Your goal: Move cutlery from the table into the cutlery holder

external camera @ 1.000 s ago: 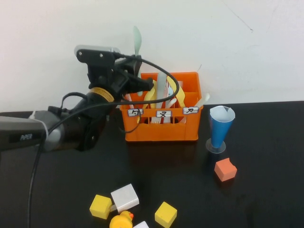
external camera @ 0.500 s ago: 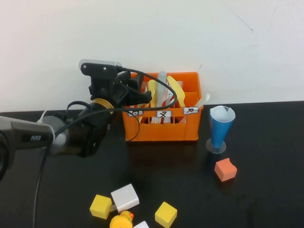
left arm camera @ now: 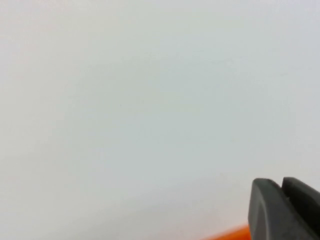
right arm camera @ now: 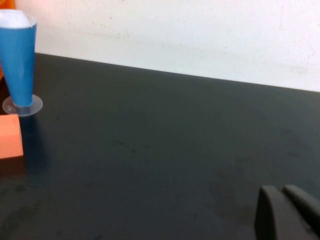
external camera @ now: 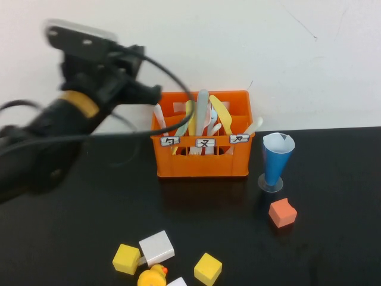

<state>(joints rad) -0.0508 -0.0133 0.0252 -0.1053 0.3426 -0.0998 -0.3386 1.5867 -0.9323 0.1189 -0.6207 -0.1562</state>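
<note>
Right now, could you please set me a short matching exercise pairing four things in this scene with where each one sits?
Things:
1. left gripper
2. right gripper
3. blue cone cup
4. white cube

Places:
A. beside the yellow cubes near the table's front edge
B. low over bare black table, right of the cup
C. raised at the orange cutlery holder's left rim
D. just right of the cutlery holder

Pairs: 1-C, 2-B, 3-D, 4-A

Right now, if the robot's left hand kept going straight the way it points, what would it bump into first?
Probably the white wall: the left hand, raised left of the orange crate, faces only wall, crate rim below. The right hand sits low over the black table.
</note>
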